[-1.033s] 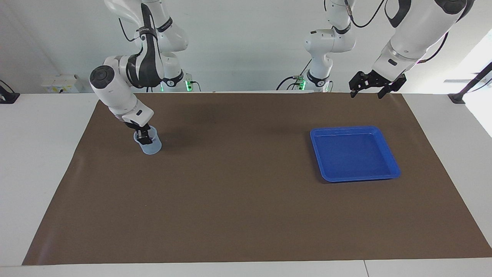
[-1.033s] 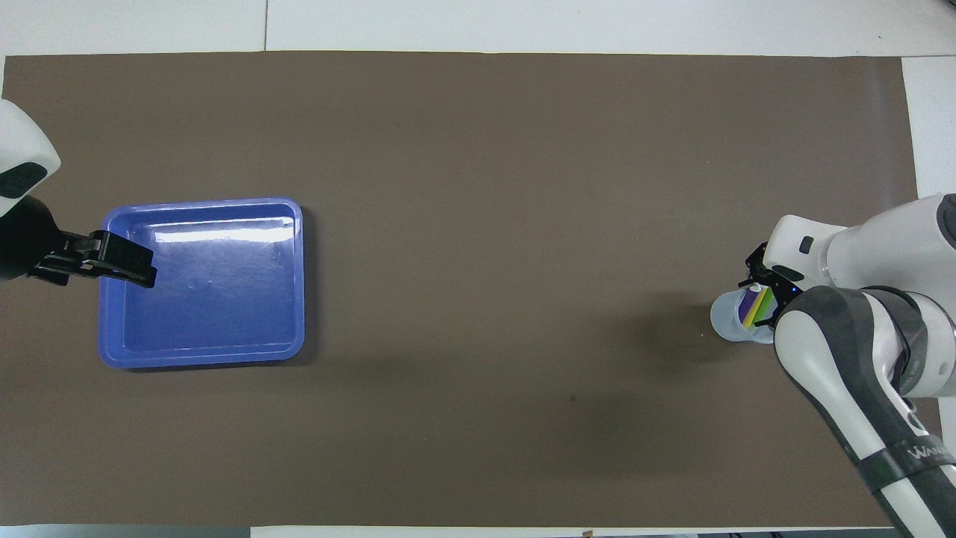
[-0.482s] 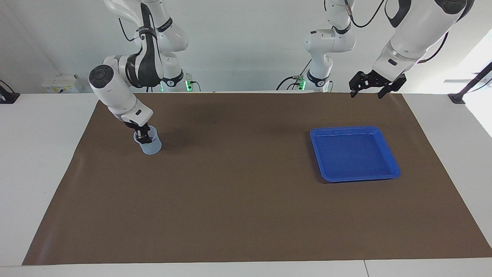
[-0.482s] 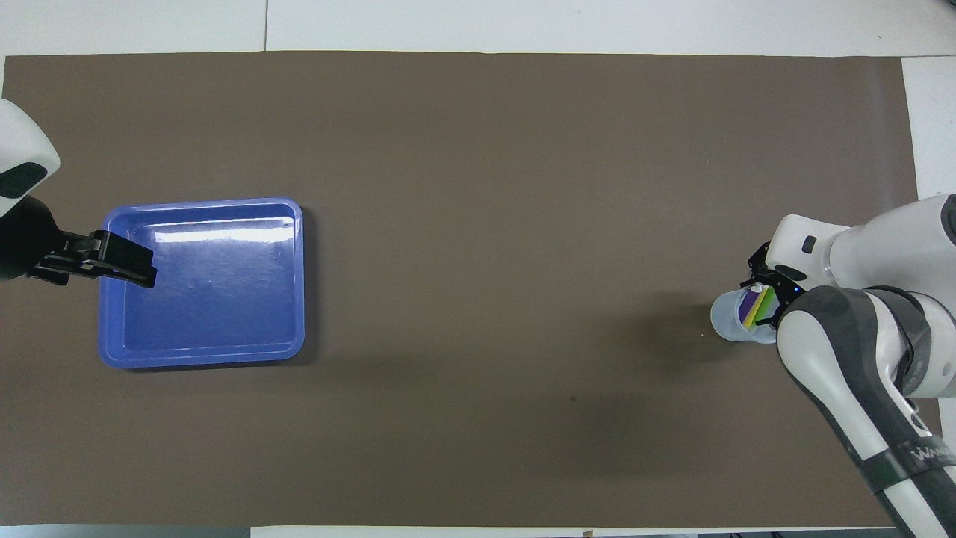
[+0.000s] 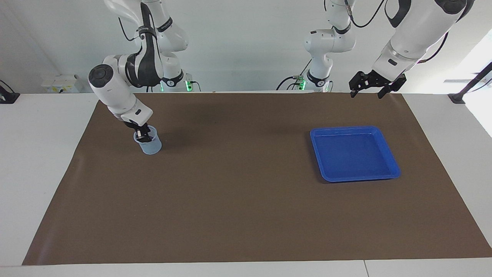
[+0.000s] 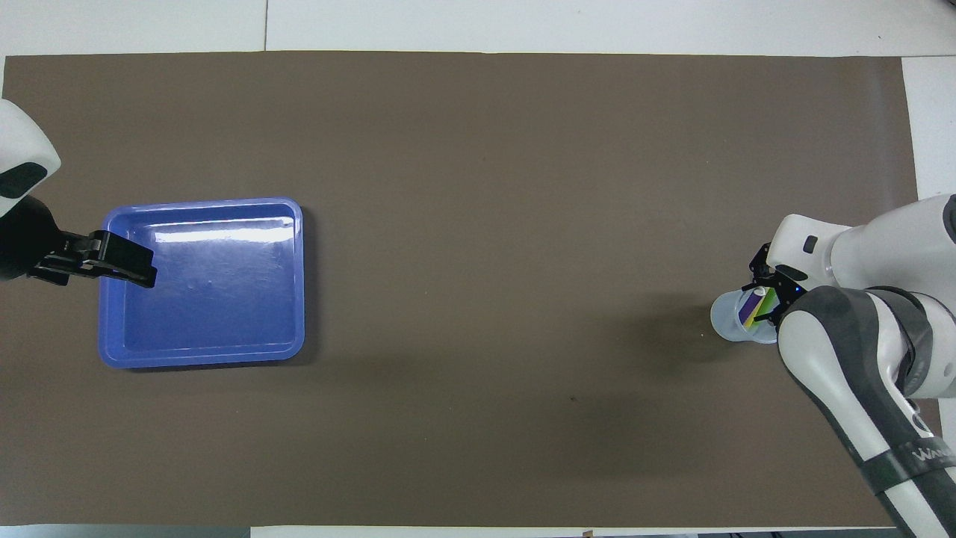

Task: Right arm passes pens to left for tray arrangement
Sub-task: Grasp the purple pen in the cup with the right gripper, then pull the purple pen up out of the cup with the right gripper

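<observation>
Though almost nothing has moved in the last second, go big to small: white table (image 5: 38,154) and brown mat (image 5: 246,192) fill the frame, unchanged. The blue tray (image 5: 353,154) sits right of centre in the facing view, toward the left arm's end, with no pen in it yet. The left gripper (image 5: 371,89) hangs raised in the upper right of that view, waiting, fingers spread apart and holding nothing; from overhead it covers the tray's rim at the frame's left edge, but it is well above it. The small translucent cup (image 5: 150,145) stands left of centre in the facing view, toward the right arm's end. The right gripper (image 5: 143,135) is dipped into the cup's mouth. The only change is there: its tips have shifted slightly over the pens (image 6: 754,306), so less yellow and green shows in the overhead view than a second ago. All three pens are in the cup, leaning together. That looks like the first pick starting, but I cannot tell whether the gripper has closed on a pen or which one. Obstacles: the cup wall and the tightly bunched pens; the cup could tip or lift with the pull. The mat between cup and tray is bare.
</observation>
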### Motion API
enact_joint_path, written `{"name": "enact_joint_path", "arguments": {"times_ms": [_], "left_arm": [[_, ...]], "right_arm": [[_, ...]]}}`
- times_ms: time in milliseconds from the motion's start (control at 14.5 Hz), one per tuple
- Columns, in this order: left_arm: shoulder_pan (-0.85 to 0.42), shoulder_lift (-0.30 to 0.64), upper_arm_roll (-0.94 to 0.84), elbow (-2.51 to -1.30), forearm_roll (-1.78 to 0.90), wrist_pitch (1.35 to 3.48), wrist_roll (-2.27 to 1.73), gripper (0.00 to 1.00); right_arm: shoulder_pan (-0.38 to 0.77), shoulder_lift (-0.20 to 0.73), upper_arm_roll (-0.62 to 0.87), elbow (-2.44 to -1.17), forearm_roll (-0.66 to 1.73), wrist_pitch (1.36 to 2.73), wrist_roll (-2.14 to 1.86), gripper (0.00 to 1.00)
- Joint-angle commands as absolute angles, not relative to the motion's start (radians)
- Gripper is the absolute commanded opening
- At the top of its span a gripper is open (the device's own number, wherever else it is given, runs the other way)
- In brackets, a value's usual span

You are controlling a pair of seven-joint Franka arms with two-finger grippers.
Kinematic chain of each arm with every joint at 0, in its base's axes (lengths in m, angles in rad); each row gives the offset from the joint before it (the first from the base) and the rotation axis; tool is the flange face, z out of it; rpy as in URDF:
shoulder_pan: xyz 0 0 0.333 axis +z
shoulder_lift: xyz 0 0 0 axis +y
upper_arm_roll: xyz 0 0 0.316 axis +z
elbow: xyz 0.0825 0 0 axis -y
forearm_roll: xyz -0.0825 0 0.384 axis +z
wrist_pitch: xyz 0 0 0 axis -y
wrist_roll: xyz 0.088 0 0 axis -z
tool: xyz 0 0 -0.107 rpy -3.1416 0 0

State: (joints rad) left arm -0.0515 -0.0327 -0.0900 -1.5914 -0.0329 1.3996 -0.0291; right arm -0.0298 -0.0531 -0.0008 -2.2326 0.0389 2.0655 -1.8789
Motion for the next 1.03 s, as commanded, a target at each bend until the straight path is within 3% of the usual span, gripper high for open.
{"name": "enact_joint_path", "arguments": {"times_ms": [0,620,826,964], "left_arm": [[-0.051,-0.066,-0.084,-1.628,-0.04,1.408,-0.028,1.0],[-0.051,-0.066,-0.086,-1.628,-0.043,1.408,-0.028,1.0],[-0.051,-0.066,-0.086,-1.628,-0.043,1.408,-0.028,1.0],[-0.051,-0.066,-0.086,-1.631,-0.043,1.413,-0.026,1.0]], "right_arm": [[-0.04,-0.069,0.005,-2.243,0.038,2.068,-1.871,0.39],[-0.054,-0.067,0.002,-2.241,0.04,2.062,-1.871,0.14],[-0.054,-0.063,0.002,-2.194,0.041,2.004,-1.871,0.02],[-0.058,-0.067,0.0,-2.18,0.041,1.968,-1.873,0.0]]}}
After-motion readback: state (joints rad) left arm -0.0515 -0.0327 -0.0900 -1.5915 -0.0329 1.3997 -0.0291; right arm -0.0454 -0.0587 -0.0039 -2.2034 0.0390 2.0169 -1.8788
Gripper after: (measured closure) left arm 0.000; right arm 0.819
